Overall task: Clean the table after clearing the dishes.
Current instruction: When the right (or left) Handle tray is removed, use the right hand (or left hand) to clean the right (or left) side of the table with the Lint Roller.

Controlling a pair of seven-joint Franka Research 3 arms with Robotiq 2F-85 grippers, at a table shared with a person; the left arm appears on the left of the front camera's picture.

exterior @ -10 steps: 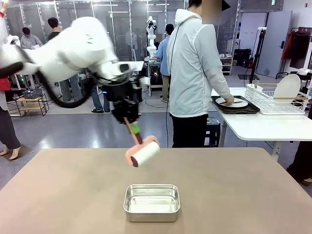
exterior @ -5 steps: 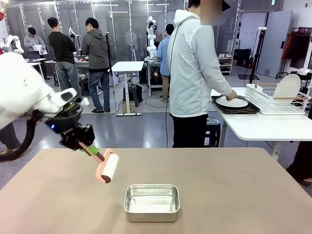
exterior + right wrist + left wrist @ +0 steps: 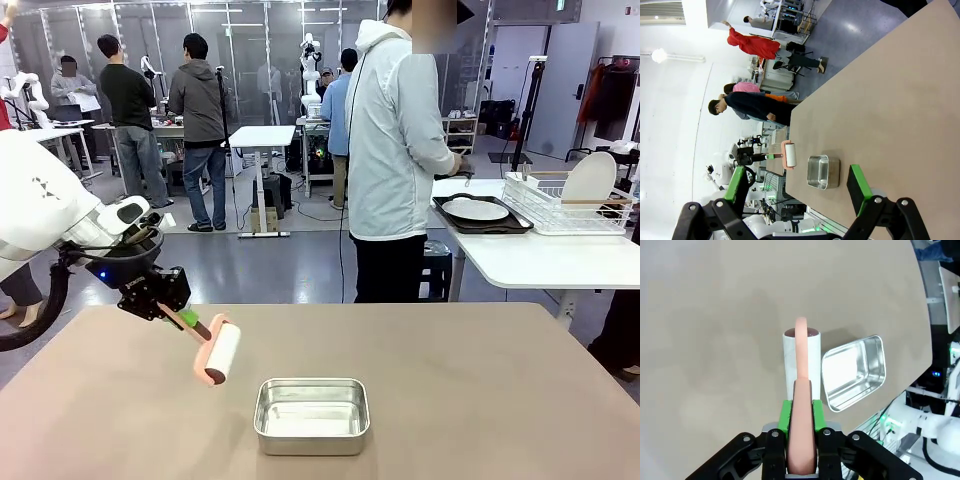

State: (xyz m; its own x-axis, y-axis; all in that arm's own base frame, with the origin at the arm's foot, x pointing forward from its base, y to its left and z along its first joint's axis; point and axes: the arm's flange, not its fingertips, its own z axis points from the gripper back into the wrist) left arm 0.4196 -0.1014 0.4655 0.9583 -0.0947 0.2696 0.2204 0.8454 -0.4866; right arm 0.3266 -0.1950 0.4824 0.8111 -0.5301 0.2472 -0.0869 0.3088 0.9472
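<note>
As the left fingers (image 3: 785, 415) clamp a pink-handled white lint roller (image 3: 220, 352) low over the left of the plain pinkish-brown worktop (image 3: 480, 380), near a steel pan (image 3: 311, 415), with the round white plate (image 3: 476, 210) on the side table (image 3: 540, 265) and the right fingers (image 3: 860, 187) wide and empty, cleaning seems in hand, next pressing the roll flat

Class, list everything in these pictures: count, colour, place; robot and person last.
table: one, pinkish-brown, foreground
pan: one, steel, on table
lint roller: one, pink handle, white roll, over table
side table: one, white, far right
tray: one, dark, on side table
rack: one, white wire, on side table
plates: two, white, one on tray, one in rack
person: one, pale hoodie, at side table
left fingers: two, green-padded, shut on lint roller
right fingers: two, green-padded, open
</note>
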